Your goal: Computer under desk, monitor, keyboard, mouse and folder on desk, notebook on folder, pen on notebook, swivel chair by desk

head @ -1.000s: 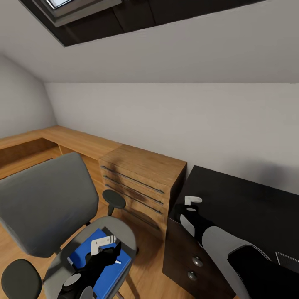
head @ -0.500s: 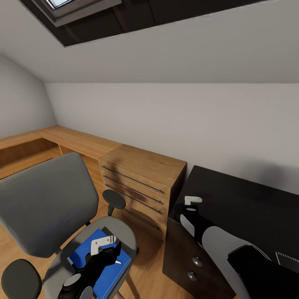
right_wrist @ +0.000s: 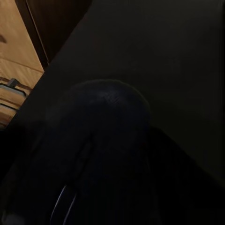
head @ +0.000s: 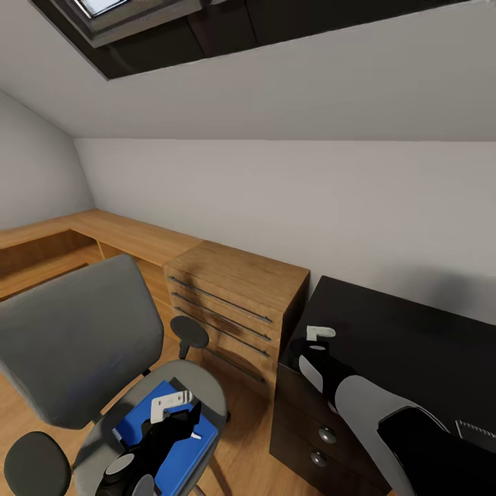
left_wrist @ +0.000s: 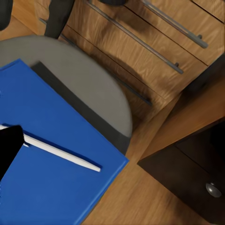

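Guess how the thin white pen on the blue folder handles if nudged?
The thin white stick pen is probably light and, being round, apt to roll on the flat bright blue folder. It could slide off if the folder tilts.

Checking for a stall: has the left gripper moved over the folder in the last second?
No. The left gripper sits at the same spot over the folder on the swivel chair.

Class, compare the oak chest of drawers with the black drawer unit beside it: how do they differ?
The oak chest of drawers is light wood with long bar handles; the black drawer unit is dark with round silver knobs. The oak chest adjoins the long oak counter; the black unit sits under the glossy black desk top. Both rest on the plank floor.
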Motion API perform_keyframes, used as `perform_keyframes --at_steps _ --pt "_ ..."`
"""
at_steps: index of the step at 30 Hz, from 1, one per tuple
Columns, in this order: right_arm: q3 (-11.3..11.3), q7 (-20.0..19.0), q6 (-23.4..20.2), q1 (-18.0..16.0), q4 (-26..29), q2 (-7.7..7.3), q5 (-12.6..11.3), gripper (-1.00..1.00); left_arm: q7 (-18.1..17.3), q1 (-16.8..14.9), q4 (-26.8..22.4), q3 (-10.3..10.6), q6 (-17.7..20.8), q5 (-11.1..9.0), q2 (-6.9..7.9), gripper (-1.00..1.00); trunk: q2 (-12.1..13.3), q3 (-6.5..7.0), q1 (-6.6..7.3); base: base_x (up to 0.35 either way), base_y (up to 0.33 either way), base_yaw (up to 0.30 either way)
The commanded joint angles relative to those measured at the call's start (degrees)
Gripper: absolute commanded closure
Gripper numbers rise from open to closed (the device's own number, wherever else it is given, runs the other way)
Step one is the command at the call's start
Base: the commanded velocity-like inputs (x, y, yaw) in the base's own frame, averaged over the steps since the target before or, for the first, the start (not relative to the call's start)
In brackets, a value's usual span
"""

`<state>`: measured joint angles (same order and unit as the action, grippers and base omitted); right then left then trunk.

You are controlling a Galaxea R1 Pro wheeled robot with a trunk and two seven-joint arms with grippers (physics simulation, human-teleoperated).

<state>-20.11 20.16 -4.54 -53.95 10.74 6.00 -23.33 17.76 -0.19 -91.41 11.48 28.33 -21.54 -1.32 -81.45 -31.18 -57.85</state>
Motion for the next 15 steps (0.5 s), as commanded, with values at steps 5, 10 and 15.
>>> perform_keyframes --at_steps 5,10,15 --pt "-0.5 0.2 -0.5 0.0 0.6 -0.02 -0.4 1.0 0.5 0.0 -0.1 0.1 0.1 -0.6 0.0 -1.0 2.0 0.85 1.1 0.0 0.0 0.0" --pt "-0.4 0.3 -2.2 0.0 3.3 -0.11 -2.2 1.0 0.6 0.0 -0.1 0.0 0.2 -0.6 0.0 -1.0 4.0 1.75 2.2 0.0 0.0 0.0" --pt "-0.4 0.4 -6.5 0.7 8.4 -1.43 -5.1 1.0 3.7 0.0 -0.1 0.1 0.2 -0.6 -0.05 -1.0 6.0 2.65 3.3 0.0 0.0 0.0"
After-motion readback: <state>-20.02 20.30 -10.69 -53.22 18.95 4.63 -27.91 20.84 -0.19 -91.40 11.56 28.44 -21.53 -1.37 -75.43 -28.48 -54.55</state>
